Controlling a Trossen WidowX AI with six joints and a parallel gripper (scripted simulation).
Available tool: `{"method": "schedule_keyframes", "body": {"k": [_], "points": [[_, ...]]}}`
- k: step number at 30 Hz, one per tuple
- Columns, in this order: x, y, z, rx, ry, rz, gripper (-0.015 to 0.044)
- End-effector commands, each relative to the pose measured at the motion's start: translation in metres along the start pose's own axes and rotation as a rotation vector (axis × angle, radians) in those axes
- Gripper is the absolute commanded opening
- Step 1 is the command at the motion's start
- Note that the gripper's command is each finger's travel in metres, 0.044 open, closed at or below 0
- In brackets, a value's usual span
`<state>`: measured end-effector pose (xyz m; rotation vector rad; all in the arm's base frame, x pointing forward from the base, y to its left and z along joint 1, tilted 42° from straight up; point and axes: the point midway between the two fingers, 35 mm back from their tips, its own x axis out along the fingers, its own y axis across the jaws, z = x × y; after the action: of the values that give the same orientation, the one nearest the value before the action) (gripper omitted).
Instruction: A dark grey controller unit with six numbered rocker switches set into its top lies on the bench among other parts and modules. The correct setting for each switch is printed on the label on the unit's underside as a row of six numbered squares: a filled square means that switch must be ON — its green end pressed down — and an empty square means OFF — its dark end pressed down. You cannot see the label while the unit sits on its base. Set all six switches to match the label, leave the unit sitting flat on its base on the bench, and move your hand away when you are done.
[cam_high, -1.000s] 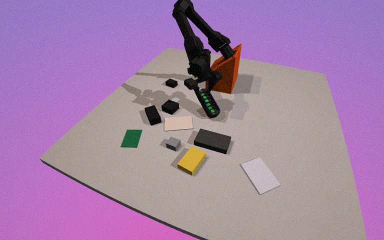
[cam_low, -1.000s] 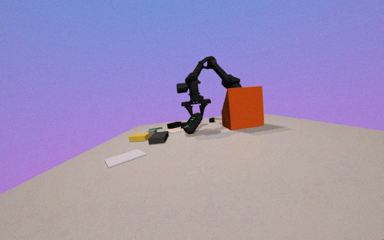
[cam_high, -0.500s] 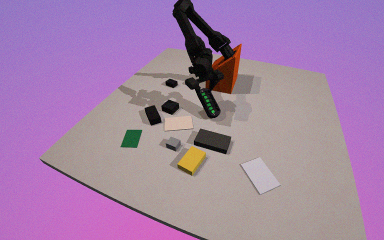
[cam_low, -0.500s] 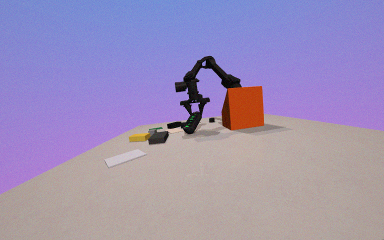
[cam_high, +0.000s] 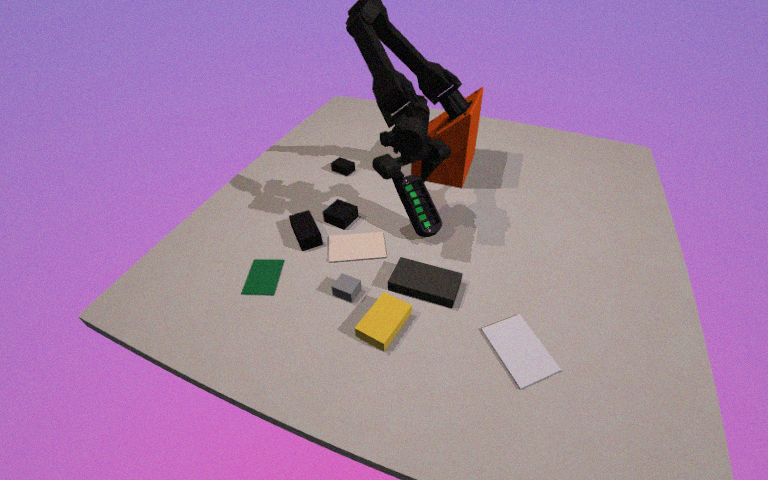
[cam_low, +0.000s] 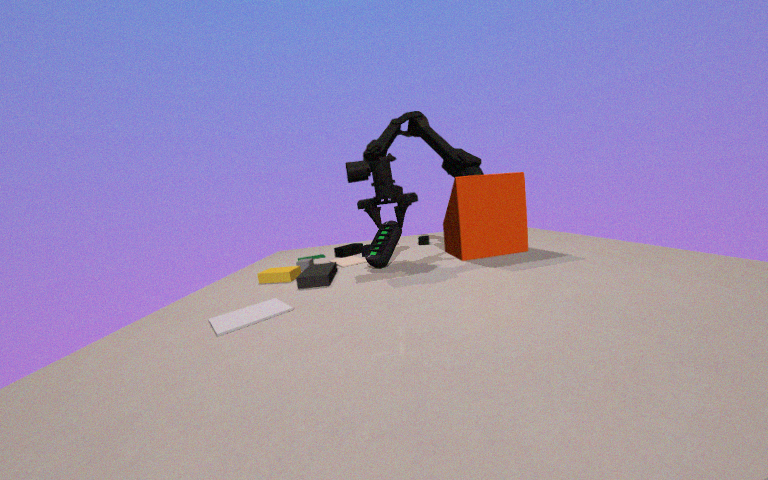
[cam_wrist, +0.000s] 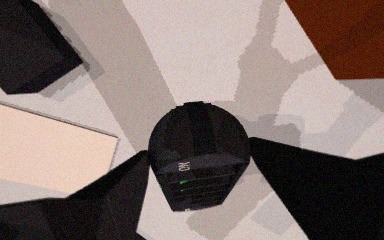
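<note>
The dark grey controller unit (cam_high: 413, 207) (cam_low: 381, 244) (cam_wrist: 199, 145) stands steeply tilted. Its lower end touches the bench (cam_high: 594, 271) and its upper end is raised. Its top face with the row of green rocker switches shows in the top and exterior views. The label on its underside is hidden. My gripper (cam_high: 405, 177) (cam_low: 388, 225) (cam_wrist: 199, 149) comes down from above and is shut on the unit's raised end, one finger on each long side. In the wrist view I look down along the unit's rounded end and see an "ON" mark and a few switches.
An orange wedge (cam_high: 453, 152) (cam_low: 487, 217) (cam_wrist: 345, 35) stands just behind the arm. Three black blocks (cam_high: 305, 229) (cam_high: 340, 213) (cam_high: 342, 165), a beige card (cam_high: 356, 246) (cam_wrist: 45, 150), a dark grey box (cam_high: 424, 281), a grey cube (cam_high: 346, 286), a yellow block (cam_high: 383, 319), a green card (cam_high: 262, 276) and a white card (cam_high: 521, 350) lie nearby.
</note>
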<state>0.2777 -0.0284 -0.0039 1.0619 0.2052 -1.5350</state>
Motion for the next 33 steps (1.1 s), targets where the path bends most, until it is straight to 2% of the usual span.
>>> {"method": "schedule_keyframes", "body": {"k": [1, 33], "points": [[-0.004, 0.001, -0.009, 0.007, 0.016, 0.002, 0.0337], [-0.017, 0.001, -0.033, 0.008, -0.058, 0.002, 0.0338]]}}
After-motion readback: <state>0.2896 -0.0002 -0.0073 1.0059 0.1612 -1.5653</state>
